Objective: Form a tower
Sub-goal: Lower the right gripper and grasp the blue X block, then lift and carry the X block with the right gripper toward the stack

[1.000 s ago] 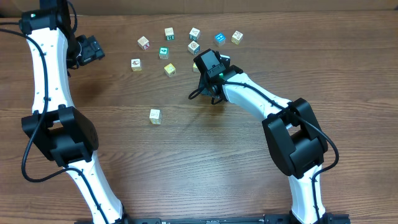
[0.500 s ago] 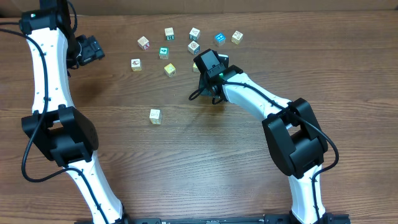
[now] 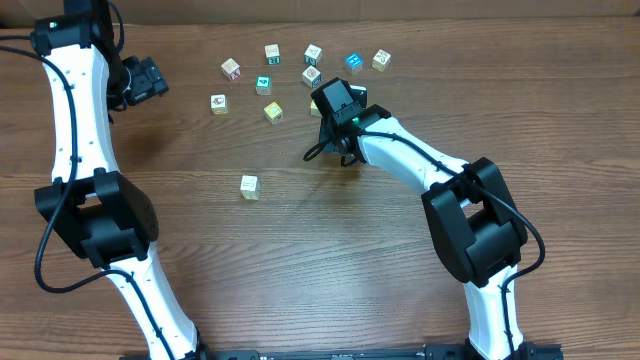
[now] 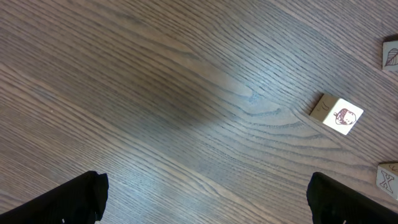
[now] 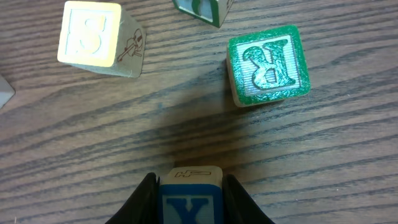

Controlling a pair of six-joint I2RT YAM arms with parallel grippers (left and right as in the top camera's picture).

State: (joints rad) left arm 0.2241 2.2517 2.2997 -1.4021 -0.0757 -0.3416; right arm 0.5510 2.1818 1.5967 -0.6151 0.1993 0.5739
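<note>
Right gripper (image 5: 191, 200) clamps blue Y cube (image 5: 189, 206) at 6 o'clock; green R cube (image 5: 267, 65) sits at 1 o'clock. Left gripper (image 4: 208, 193) gapes wide, holding nothing, above table (image 4: 155, 93).

Table (image 5: 323, 168): brown woodgrain. Blue cube (image 5: 189, 208): Y on blue face, cream face above. Green cube (image 5: 267, 62): raised R. Cream cube (image 5: 90, 34): pale S, skull sketch on side. Left arm (image 3: 75, 90) and right arm (image 3: 405, 155) white, black joints

Wood-grain table (image 3: 300, 260) with small letter cubes (image 3: 272, 111) across its far side, one lone cube (image 3: 249, 186) mid-table.
</note>
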